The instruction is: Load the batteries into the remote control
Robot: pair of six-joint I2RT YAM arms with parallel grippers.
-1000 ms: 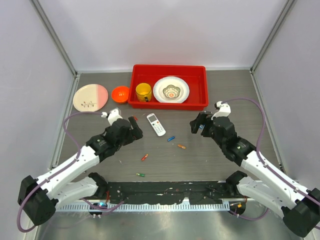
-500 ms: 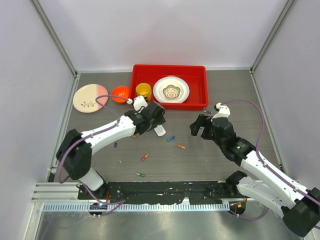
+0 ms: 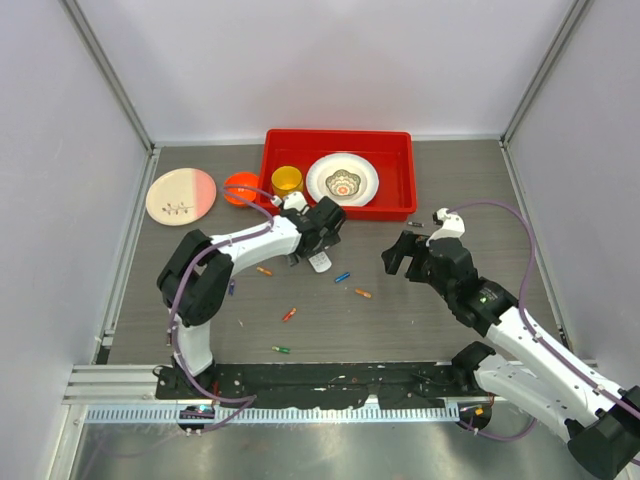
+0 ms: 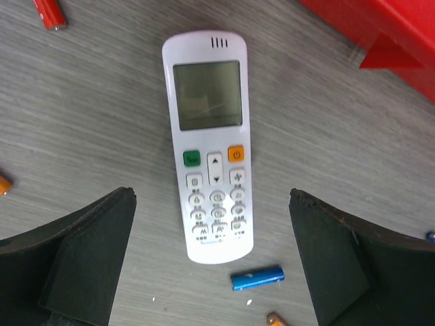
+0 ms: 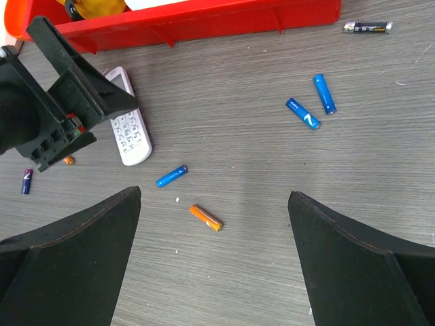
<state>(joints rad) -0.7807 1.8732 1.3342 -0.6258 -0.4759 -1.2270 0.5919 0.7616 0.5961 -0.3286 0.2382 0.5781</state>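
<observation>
Left end effector (image 4: 211, 204) reached one remote control (image 4: 207, 146).

bench (image 4: 88, 115): grey wood-grain look, matt, fine streaks
remote control (image 4: 209, 204): white plastic, smooth, slight gloss; screen dull grey
blue battery (image 4: 257, 278): shiny wrap
red tray (image 5: 204, 24): smooth plastic, semi-gloss
left fingers (image 4: 81, 258): black plastic, matt, rough edges

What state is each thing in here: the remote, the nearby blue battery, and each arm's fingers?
slim white plastic remote control: lying face up, buttons showing
small blue cylindrical battery: lying loose, not loaded
left arm's fingers: open, above the remote, empty
right arm's fingers: open, empty
</observation>
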